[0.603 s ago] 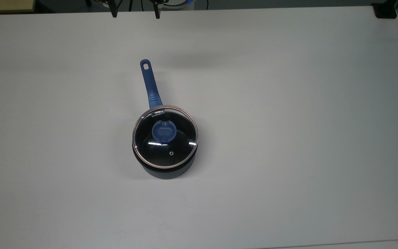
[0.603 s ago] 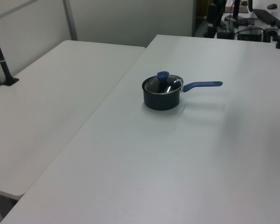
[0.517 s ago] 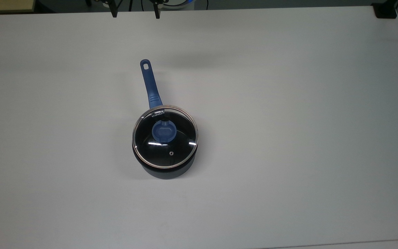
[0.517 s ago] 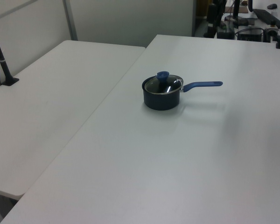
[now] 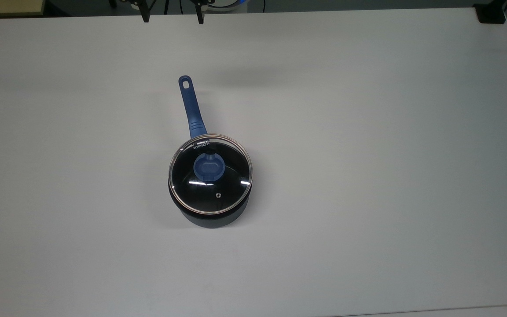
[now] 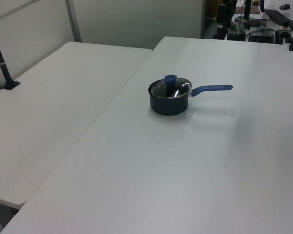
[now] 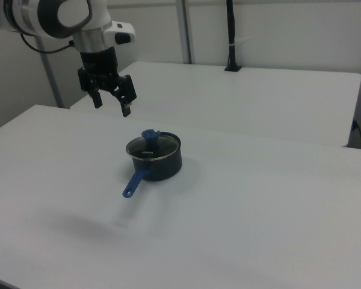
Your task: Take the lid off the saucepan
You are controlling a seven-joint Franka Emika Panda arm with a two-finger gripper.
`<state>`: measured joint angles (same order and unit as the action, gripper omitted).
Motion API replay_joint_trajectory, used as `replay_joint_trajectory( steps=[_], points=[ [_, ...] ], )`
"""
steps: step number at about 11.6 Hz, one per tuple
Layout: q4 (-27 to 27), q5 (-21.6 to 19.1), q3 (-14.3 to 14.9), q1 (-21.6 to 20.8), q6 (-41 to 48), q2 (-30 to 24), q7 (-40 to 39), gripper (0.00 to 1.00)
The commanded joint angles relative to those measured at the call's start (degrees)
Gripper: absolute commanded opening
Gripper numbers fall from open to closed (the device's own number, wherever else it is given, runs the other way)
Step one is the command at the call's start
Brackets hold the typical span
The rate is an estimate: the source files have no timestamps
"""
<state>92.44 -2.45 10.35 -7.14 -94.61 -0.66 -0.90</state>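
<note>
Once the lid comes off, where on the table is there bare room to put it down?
Bare table runs wide on the top view's right of the saucepan, and on its left and below it too. The lid sits on the pan. Only the strip above is taken, by the handle. The open hand hangs above the table, apart from the pan.

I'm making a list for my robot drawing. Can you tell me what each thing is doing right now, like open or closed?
lid: on, sitting flat on the pot's rim.
saucepan: closed, upright on the white table, held by nothing.
gripper: open, holding nothing, up in the air away from the lid's knob.
</note>
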Motion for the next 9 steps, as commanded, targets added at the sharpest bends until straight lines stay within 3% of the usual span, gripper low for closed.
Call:
replay_joint_trajectory(
  steps=[1,3,5,9],
  points=[
    [1.69,0.87,-0.15,-0.42,-0.67,-1.10,-0.68,1.00],
    [1.78,0.96,-0.06,-0.16,-1.19,-0.58,-3.21,1.00],
    [1.26,1.14,-0.06,-0.15,-5.21,3.37,-10.67,1.00],
    [-1.29,0.70,-0.06,-1.03,-16.73,13.02,-5.90,1.00]
  ],
)
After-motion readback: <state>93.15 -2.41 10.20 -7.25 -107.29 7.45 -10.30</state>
